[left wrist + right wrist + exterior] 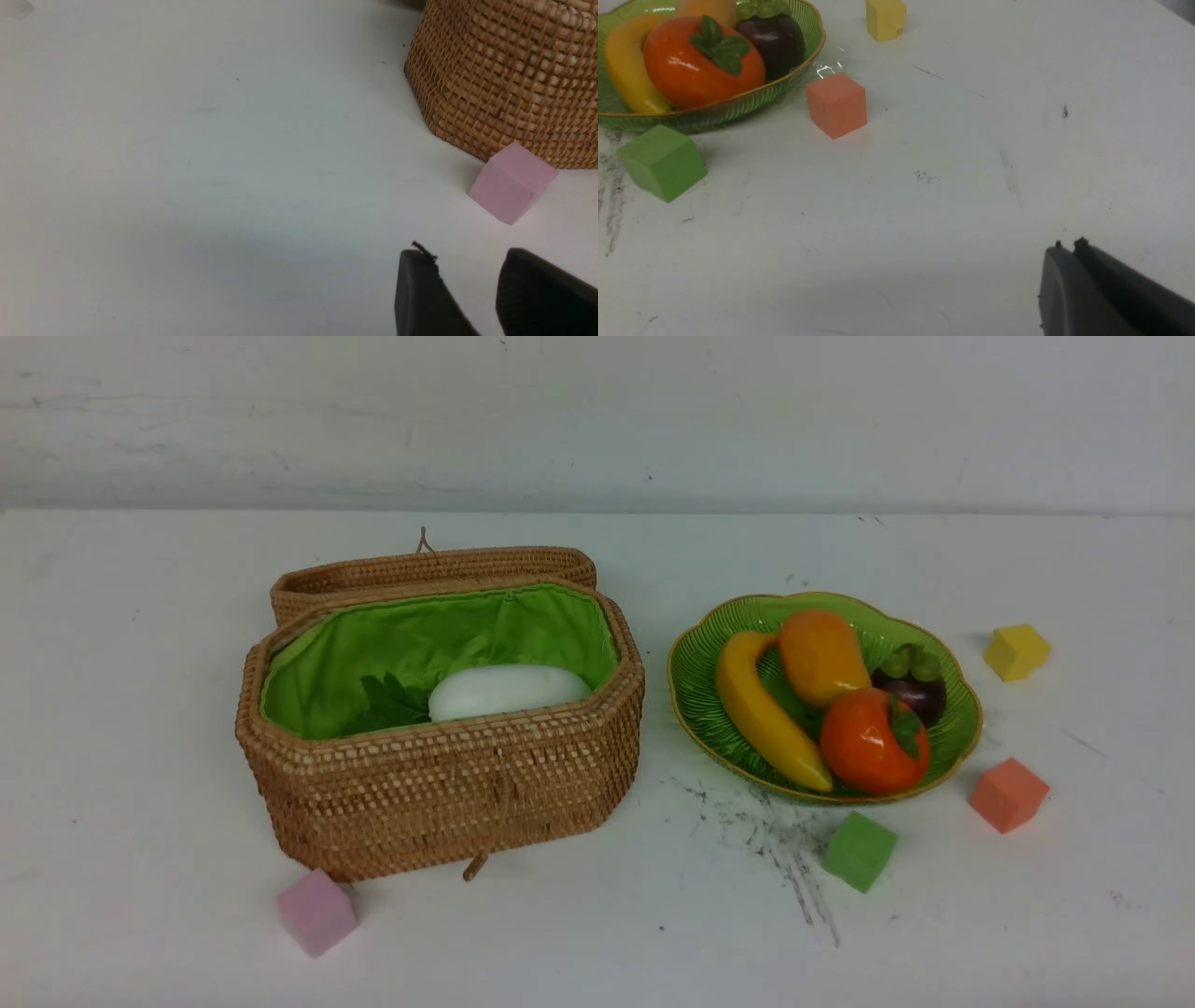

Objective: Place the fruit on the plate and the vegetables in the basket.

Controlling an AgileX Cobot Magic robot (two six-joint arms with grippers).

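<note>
From my front camera neither arm is in shot. The wicker basket (439,775) sits on the left half of the white table (597,933), lid (434,569) folded back behind it, green lining exposed. Inside I see the white radish (509,691) lying lengthwise, its green leaves (387,705) toward the left; anything else in there is hidden by the front wall.

The green scalloped plate (957,733) is to the right of the basket, apart from it. On it: banana (761,714) along the left, mango (822,658) at the back, mangosteen (910,686) on the right, persimmon (873,742) in front, all packed touching.

Cubes on the table: pink cube (316,912) just before the basket's front left corner, green cube (859,850) in front of the plate, orange cube (1008,794) and yellow cube (1016,651) to its right.

Left gripper (467,289): my wrist camera shows two black fingers with a clear gap, nothing between them, near the pink cube. Right gripper (1069,280): fingers pressed together, holding nothing, over bare table well away from the plate.
</note>
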